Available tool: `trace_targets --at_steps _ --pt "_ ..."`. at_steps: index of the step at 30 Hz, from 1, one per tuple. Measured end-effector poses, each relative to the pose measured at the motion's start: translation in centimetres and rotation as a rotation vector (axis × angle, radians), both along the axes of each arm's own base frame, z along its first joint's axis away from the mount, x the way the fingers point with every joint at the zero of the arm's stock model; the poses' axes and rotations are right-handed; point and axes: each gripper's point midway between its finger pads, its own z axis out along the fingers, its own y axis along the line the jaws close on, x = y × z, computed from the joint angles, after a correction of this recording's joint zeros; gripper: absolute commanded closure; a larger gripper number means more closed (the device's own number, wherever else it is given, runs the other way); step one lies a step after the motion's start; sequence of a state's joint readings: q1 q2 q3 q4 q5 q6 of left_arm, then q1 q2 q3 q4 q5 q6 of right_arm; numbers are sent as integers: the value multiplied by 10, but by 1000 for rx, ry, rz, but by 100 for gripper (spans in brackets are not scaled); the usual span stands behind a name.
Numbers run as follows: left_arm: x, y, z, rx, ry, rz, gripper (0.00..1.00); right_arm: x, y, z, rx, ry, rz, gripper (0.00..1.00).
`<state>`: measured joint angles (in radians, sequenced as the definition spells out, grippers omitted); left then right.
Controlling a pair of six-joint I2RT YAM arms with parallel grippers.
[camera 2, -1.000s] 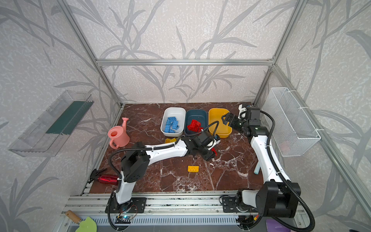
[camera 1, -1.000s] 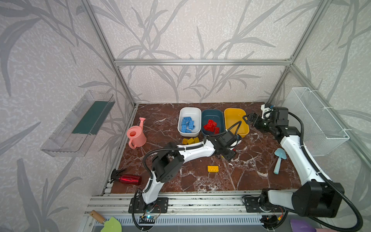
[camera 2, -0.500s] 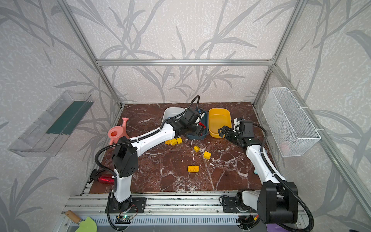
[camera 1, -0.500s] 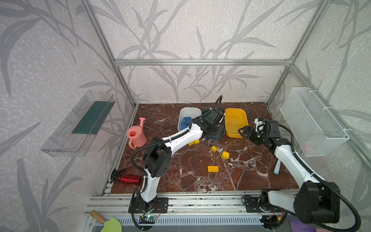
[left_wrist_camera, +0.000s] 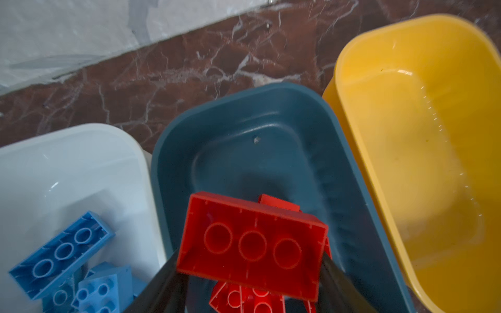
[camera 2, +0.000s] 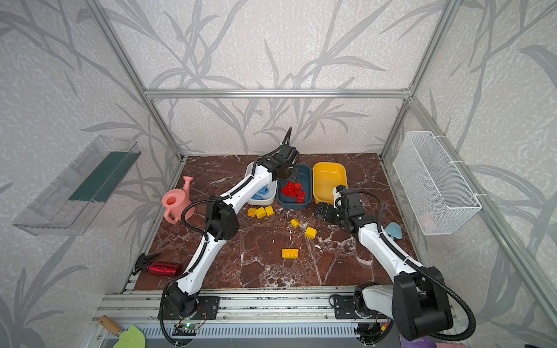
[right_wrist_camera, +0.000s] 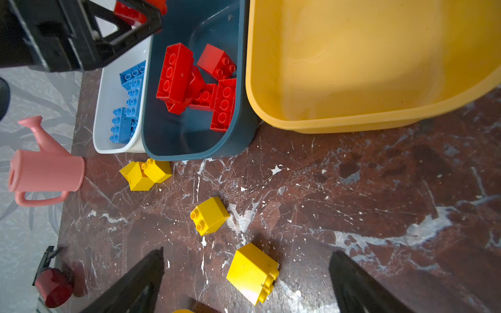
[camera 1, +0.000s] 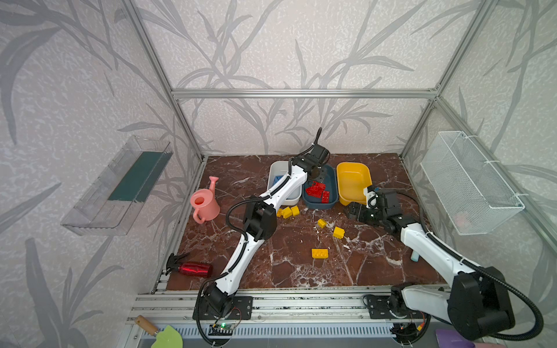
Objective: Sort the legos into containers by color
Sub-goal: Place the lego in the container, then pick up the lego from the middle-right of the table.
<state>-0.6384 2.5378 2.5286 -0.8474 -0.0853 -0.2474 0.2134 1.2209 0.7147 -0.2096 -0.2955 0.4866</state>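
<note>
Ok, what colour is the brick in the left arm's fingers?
Red: the oblong plastic brick shows best in the left wrist view.

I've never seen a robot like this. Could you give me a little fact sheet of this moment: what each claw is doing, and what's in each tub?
left gripper: shut on a red brick, above the teal tub
right gripper: open, empty, pointed at a loose yellow brick
white tub: blue bricks
teal tub: other red bricks
yellow tub: empty
loose on the table: yellow bricks only
</note>
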Motion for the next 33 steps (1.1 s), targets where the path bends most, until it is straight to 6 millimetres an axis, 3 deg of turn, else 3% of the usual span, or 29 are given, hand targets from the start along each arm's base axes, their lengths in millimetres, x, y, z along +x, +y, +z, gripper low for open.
trace_targets --at_steps 5,10,16,19,27,33 --pt "-7 3 -14 29 41 -3 35 -4 10 3 -50 -32 32 4" --pt "-8 4 -14 35 44 -4 28 -12 24 3 -97 -51 82 4" --pt "-14 9 -3 40 47 -4 21 -19 23 -4 -148 -31 86 4" --pt "-22 16 17 32 36 -1 20 -22 24 -6 -164 -24 91 4" --pt "-42 31 99 -58 -65 24 19 -33 29 -7 -199 -10 115 4" --pt "-79 56 122 -111 -73 65 20 -36 38 -9 -244 7 141 4"
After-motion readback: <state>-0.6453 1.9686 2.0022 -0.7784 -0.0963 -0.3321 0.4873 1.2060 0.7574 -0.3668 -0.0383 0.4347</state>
